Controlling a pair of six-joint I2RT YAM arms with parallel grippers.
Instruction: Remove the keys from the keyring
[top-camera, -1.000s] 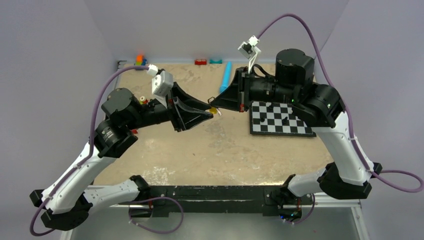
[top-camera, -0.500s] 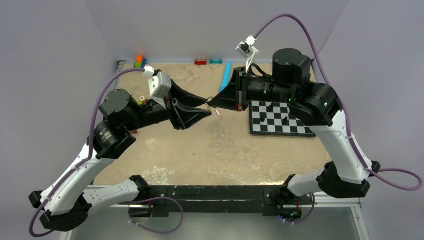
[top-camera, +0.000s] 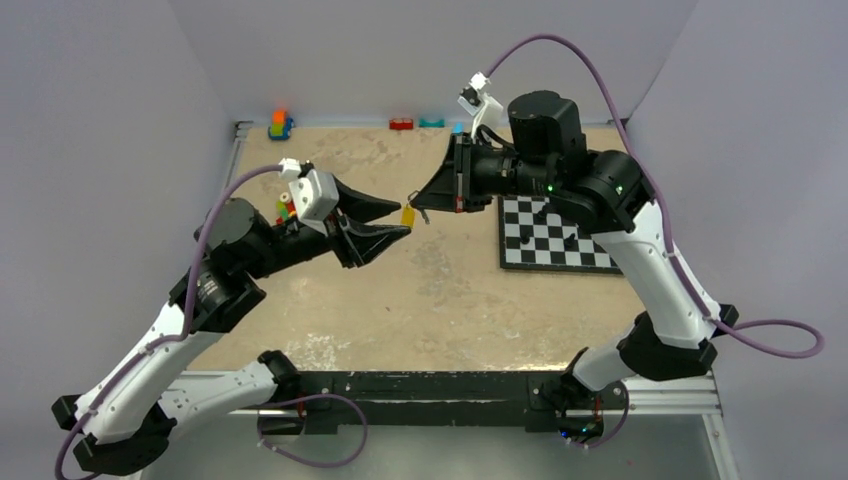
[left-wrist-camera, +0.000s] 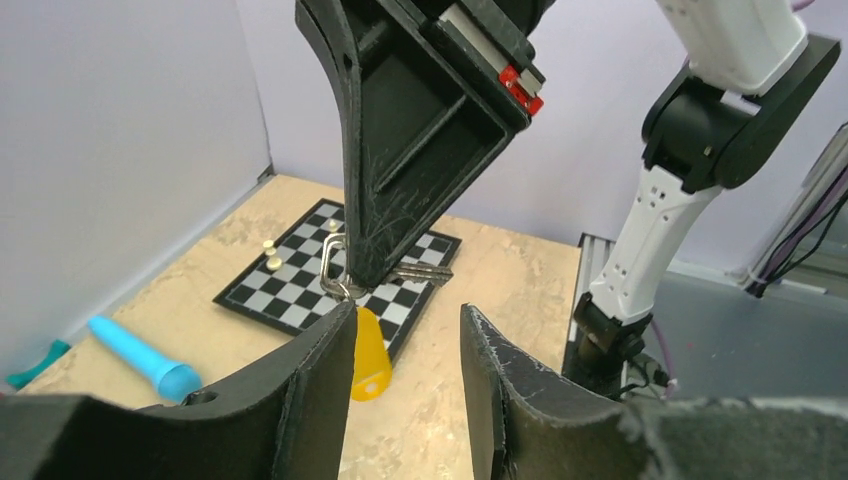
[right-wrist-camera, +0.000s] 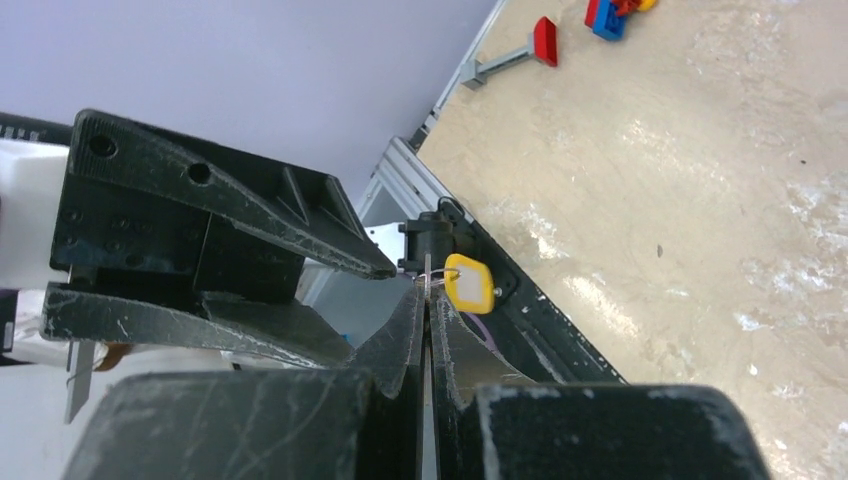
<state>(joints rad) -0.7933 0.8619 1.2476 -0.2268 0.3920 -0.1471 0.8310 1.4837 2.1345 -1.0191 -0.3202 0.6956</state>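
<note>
The right tool (right-wrist-camera: 427, 303) pinches shut on the thin silver keyring (left-wrist-camera: 334, 262) above the mottled tan desk (top-camera: 440, 295). A yellow key (left-wrist-camera: 370, 352) tag dangles beside the left tool (left-wrist-camera: 405, 328), its scuffed black jaws parted, empty. A checkerboard (top-camera: 552, 240) lies beyond.

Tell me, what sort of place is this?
Probably a robotics lab test cell: left arm and right arm bolted to a walled-in table, with props like a chessboard and toy blocks.
</note>
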